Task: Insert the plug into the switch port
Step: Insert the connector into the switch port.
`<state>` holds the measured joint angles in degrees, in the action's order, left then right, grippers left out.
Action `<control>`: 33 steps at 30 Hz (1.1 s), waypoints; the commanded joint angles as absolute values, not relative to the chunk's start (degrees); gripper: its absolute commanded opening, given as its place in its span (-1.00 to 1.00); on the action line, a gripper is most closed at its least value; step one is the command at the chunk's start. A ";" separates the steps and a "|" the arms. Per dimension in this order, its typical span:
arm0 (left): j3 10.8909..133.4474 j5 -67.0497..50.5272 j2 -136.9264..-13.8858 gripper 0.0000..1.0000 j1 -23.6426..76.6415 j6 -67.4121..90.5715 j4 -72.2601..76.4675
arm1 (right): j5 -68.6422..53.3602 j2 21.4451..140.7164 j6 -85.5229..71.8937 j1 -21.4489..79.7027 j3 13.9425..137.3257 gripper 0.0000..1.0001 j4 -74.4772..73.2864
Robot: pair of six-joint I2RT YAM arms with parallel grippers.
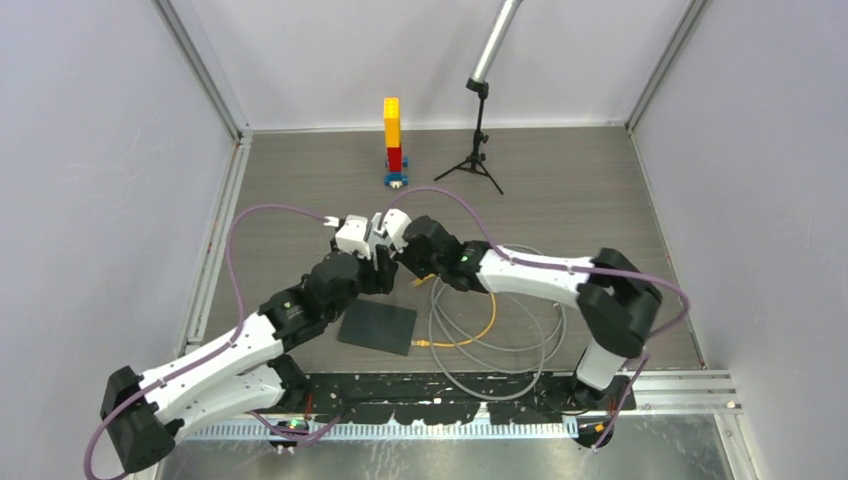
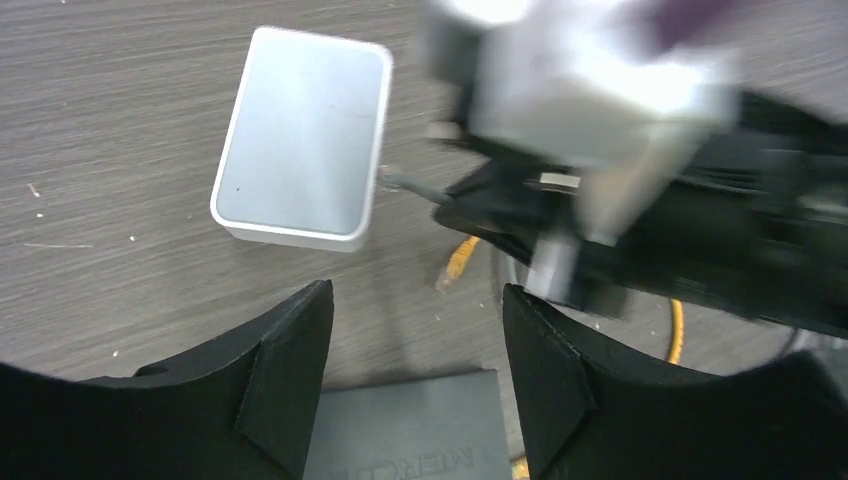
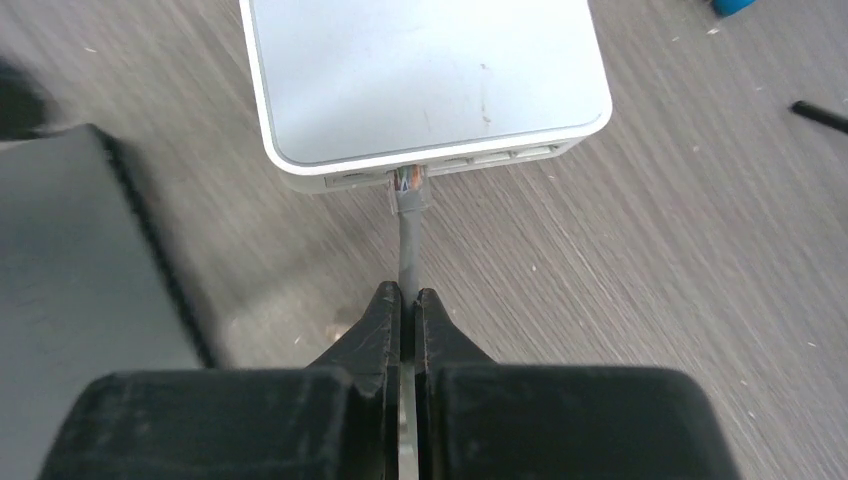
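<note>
The small white box (image 3: 420, 75) lies flat on the grey wood-grain table. The switch port (image 3: 375, 180) is one of the openings along the box's near side. The clear plug (image 3: 408, 180) on a grey cable (image 3: 408, 240) sits at that opening, its rear part showing outside. My right gripper (image 3: 408, 297) is shut on the grey cable a short way behind the plug. In the left wrist view the white box (image 2: 300, 140) is ahead and to the left, well apart from my left gripper (image 2: 415, 295). That gripper is open with nothing between its fingers.
A dark grey flat box (image 2: 410, 425) lies below the left gripper and also shows in the top view (image 1: 378, 325). An orange cable's plug (image 2: 458, 262) rests loose nearby. Grey cable loops (image 1: 500, 340) lie at the right. A brick tower (image 1: 393, 140) and a small tripod (image 1: 478, 140) stand at the back.
</note>
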<state>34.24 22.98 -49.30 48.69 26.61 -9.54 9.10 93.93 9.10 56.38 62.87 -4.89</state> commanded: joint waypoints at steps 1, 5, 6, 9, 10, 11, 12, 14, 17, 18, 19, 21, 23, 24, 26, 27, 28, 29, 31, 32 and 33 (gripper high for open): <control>34.57 25.52 -44.65 0.30 49.66 27.89 -13.27 | 9.18 101.14 9.92 55.28 66.77 -0.99 3.85; 34.59 26.22 -42.15 0.31 49.66 28.35 -15.90 | 5.63 104.89 11.15 52.78 68.94 -0.99 4.61; 34.62 26.41 -41.52 0.31 49.66 28.53 -16.56 | 4.76 105.23 11.08 52.14 68.78 -0.99 5.18; 34.61 27.28 -40.11 0.32 49.66 28.52 -18.17 | 2.22 105.91 11.83 50.69 68.40 -0.99 5.60; 34.67 27.72 -39.82 0.32 49.66 28.56 -18.96 | 1.23 106.17 12.14 50.28 68.42 -0.99 5.36; 34.69 28.08 -39.62 0.32 49.66 28.61 -19.52 | 0.85 106.41 12.35 49.87 68.53 -0.99 4.95; 34.64 28.46 -39.44 0.32 49.66 28.71 -20.05 | 0.80 106.81 12.34 49.39 68.69 -0.99 4.51; 34.67 28.70 -39.37 0.32 49.66 28.66 -20.84 | 0.79 107.79 12.26 48.40 69.67 -0.99 2.68; 34.89 28.66 -39.20 0.33 49.66 28.84 -21.92 | 0.83 109.25 12.85 47.22 71.27 -0.96 -0.51; 35.06 28.65 -39.20 0.33 49.66 28.96 -22.28 | 1.22 109.63 13.28 47.01 71.85 -0.94 -1.91; 35.14 28.72 -39.32 0.33 49.64 29.00 -22.66 | 1.61 109.97 13.84 46.76 72.39 -0.92 -2.73; 35.54 28.75 -39.68 0.34 49.66 29.02 -23.62 | 2.46 110.64 14.82 46.32 73.56 -0.83 -4.43; 35.95 28.78 -40.19 0.34 49.66 29.04 -24.58 | 2.45 111.41 15.43 45.57 75.05 -0.71 -6.79; 36.17 28.79 -40.44 0.34 49.66 29.09 -24.99 | 2.44 111.80 15.65 45.27 75.69 -0.66 -7.59; 36.49 28.74 -40.76 0.34 49.66 29.29 -25.96 | 2.34 111.97 15.76 44.94 76.41 -0.41 -8.86; 36.62 28.74 -40.86 0.34 49.66 29.41 -26.34 | 2.35 111.80 15.74 44.78 76.49 -0.28 -9.06; 36.71 28.81 -40.79 0.34 49.66 29.58 -26.76 | 2.34 111.54 15.64 44.68 76.45 -0.16 -9.17; 36.74 28.75 -40.72 0.34 49.66 29.64 -27.06 | 2.41 111.08 15.58 44.65 76.39 -0.03 -9.35; 36.94 28.78 -40.60 0.35 49.66 29.77 -27.72 | 2.75 109.77 15.56 44.55 76.41 0.14 -9.93; 37.10 28.75 -40.60 0.35 49.66 29.92 -28.14 | 2.93 108.84 15.56 44.48 76.34 0.19 -10.37; 37.23 28.74 -40.61 0.35 49.66 30.13 -28.43 | 3.05 107.89 15.56 44.47 76.24 0.21 -10.82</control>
<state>34.46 27.44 -40.95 49.65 28.67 -26.85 2.24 112.38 15.16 44.75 74.43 -9.28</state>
